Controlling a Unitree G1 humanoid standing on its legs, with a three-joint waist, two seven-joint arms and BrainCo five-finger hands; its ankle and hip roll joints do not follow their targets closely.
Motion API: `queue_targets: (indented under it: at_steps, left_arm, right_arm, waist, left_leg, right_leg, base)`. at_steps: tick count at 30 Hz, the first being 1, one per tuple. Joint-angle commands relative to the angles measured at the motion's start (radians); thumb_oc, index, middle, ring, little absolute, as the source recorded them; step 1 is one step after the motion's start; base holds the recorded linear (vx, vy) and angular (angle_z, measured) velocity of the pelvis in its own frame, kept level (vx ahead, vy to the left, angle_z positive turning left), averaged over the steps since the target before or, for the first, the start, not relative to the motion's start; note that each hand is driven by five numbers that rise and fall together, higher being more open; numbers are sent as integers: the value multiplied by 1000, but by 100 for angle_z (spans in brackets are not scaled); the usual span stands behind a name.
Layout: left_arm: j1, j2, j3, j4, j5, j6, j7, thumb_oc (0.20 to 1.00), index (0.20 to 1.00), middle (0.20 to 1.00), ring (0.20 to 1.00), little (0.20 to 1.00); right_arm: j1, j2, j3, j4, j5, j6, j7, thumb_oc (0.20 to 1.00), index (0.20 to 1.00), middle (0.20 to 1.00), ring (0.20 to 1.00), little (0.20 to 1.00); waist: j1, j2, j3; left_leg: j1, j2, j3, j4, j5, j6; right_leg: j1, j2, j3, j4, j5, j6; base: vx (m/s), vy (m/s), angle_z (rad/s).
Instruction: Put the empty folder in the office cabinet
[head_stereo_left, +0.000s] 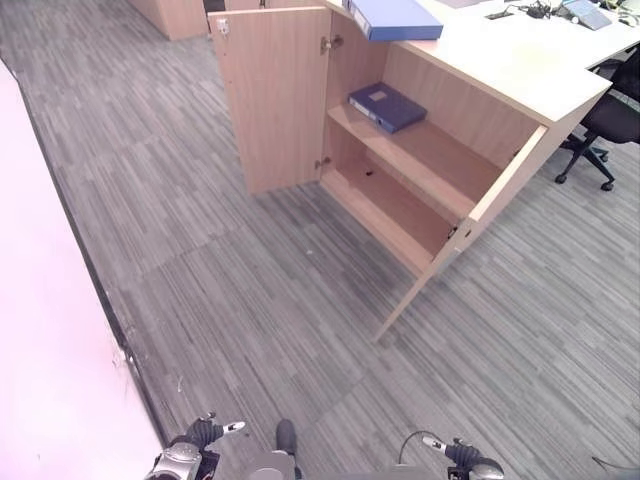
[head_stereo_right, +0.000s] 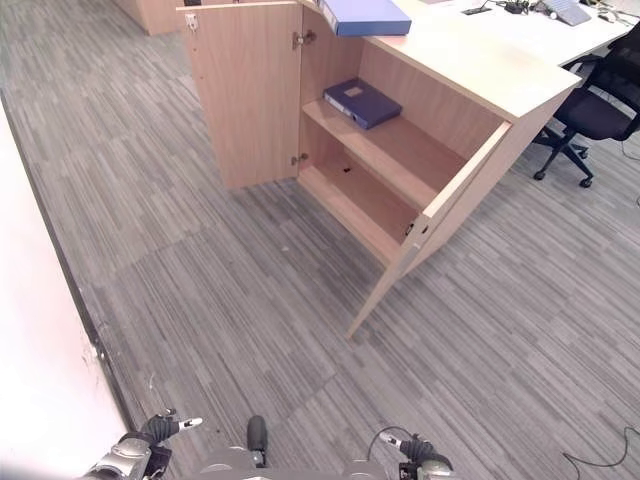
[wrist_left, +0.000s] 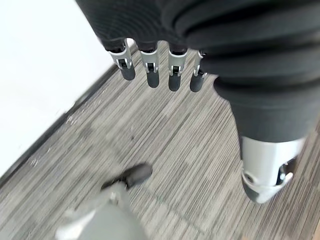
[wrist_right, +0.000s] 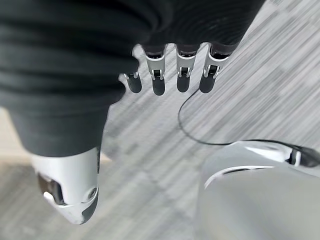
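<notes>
Both the left hand (wrist_left: 160, 75) and right hand (wrist_right: 170, 77) hang relaxed, holding nothing; reaching the blue folder (head_stereo_left: 395, 18) atop the wooden cabinet's surface (head_stereo_left: 500, 60) risks clipping the open door (head_stereo_left: 470, 225).

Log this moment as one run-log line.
left hand open, empty | right hand open, empty | cabinet doors open | one folder on shelf | another folder on top

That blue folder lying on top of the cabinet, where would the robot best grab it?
Probably by the near long edge of the folder, coming from the open-door side of the cabinet. It lies flat and that edge seems to jut slightly past the top, leaving room for fingers underneath. Both the left hand and right hand are empty.
</notes>
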Motion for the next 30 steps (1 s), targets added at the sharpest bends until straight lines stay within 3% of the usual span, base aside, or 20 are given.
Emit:
queue_targets:
  at_steps: [1,2,3,5,9,11,13,17,19,21,23,24,25,27,30]
  left_arm:
    - [9,13,17,-5,18,-28,3,1000,1000,1000,1000,1000]
    - [-5,5,-3,3,35,-31,3,1000,1000,1000,1000,1000]
    - [-5,4,-3,4,35,-32,3,1000,1000,1000,1000,1000]
    - [-25,2,-13,13,52,-35,6,1000,1000,1000,1000,1000]
    - [-22,-2,-16,24,67,-37,10,1000,1000,1000,1000,1000]
    - [-17,-3,-16,26,72,-37,8,1000,1000,1000,1000,1000]
    - [-3,-15,-17,30,81,-41,6,1000,1000,1000,1000,1000]
    - [15,-29,-8,27,70,-42,2,1000,1000,1000,1000,1000]
    - [18,-35,-5,21,54,-47,-3,1000,1000,1000,1000,1000]
    - [14,-38,-7,1,35,-48,-2,1000,1000,1000,1000,1000]
    - [12,-39,-3,-9,21,-48,7,1000,1000,1000,1000,1000]
    - [12,-39,-3,-9,21,-48,7,1000,1000,1000,1000,1000]
    - [9,-44,5,-26,-11,-54,15,1000,1000,1000,1000,1000]
    - [13,-43,7,-33,-12,-53,17,1000,1000,1000,1000,1000]
    - [22,-51,3,-28,-18,-56,26,1000,1000,1000,1000,1000]
  right_arm:
    - [13,-48,-19,22,54,-13,-24,1000,1000,1000,1000,1000]
    - [31,-54,-40,36,69,-13,-27,1000,1000,1000,1000,1000]
    - [31,-54,-40,37,69,-13,-27,1000,1000,1000,1000,1000]
    - [65,-54,-68,59,89,-8,-25,1000,1000,1000,1000,1000]
    - [97,-56,-92,76,91,-3,-19,1000,1000,1000,1000,1000]
    - [105,-59,-95,78,88,-3,-19,1000,1000,1000,1000,1000]
    - [124,-70,-104,85,79,-4,-18,1000,1000,1000,1000,1000]
    - [125,-87,-107,94,74,-3,-18,1000,1000,1000,1000,1000]
    - [113,-102,-111,90,79,-11,-15,1000,1000,1000,1000,1000]
    - [84,-121,-108,83,87,-14,-25,1000,1000,1000,1000,1000]
    - [67,-134,-103,72,94,-19,-31,1000,1000,1000,1000,1000]
    - [66,-135,-103,72,94,-19,-31,1000,1000,1000,1000,1000]
    - [47,-155,-106,42,113,-19,-38,1000,1000,1000,1000,1000]
    - [42,-160,-105,30,116,-23,-39,1000,1000,1000,1000,1000]
    - [37,-163,-95,20,119,-27,-34,1000,1000,1000,1000,1000]
  waist:
    - [-31,-28,20]
    - [-72,-32,25]
    - [-75,-30,27]
    - [-114,-40,30]
    - [-153,-41,25]
    - [-158,-40,25]
    - [-177,-36,6]
    - [-181,-13,-1]
    - [-187,0,-4]
    - [-173,-14,18]
    - [-159,-28,36]
    - [-160,-27,36]
    - [-161,-30,36]
    - [-149,-25,36]
    - [-136,2,18]
  left_leg:
    - [-28,-20,14,16,11,-115]
    - [12,-43,-18,4,-16,-129]
    - [17,-41,-22,5,-21,-130]
    - [67,-48,-53,-2,-57,-148]
    - [136,-45,-74,-2,-97,-162]
    - [152,-46,-76,-3,-104,-163]
    - [202,-58,-83,3,-148,-166]
    - [221,-35,-83,57,-180,-184]
    - [178,-5,-45,208,-142,-240]
    - [84,18,-29,427,-52,-296]
    - [17,47,-22,584,14,-327]
    - [16,48,-23,586,12,-327]
    - [10,245,107,543,127,-319]
    - [14,263,106,504,135,-313]
    - [19,254,10,385,146,-312]
  right_leg:
    - [14,-1,-99,-331,45,-18]
    - [-20,3,-86,-477,64,-36]
    - [-9,5,-90,-484,63,-35]
    - [-40,-8,-57,-614,139,-16]
    - [-71,-35,-106,-653,209,-1]
    - [-67,-38,-120,-648,214,-2]
    - [-25,-32,-103,-667,207,-21]
    - [12,-16,-117,-680,198,-36]
    - [56,-1,-148,-700,173,-63]
    - [87,-6,-161,-706,154,-89]
    - [128,-1,-165,-727,136,-114]
    - [128,0,-165,-727,136,-114]
    - [174,-12,-169,-737,104,-112]
    - [178,-8,-148,-734,100,-107]
    - [184,4,-99,-730,81,-90]
  base:
    - [558,37,71]
    - [364,-19,74]
    - [463,-68,89]
    - [319,-82,84]
    - [324,-95,88]
    - [182,-59,38]
    - [362,-100,59]
    - [255,-102,25]
    - [123,-155,1]
    - [54,-167,2]
    - [62,-109,-24]
    - [237,12,-45]
    - [209,51,-35]
    - [192,52,-8]
    - [231,140,-47]
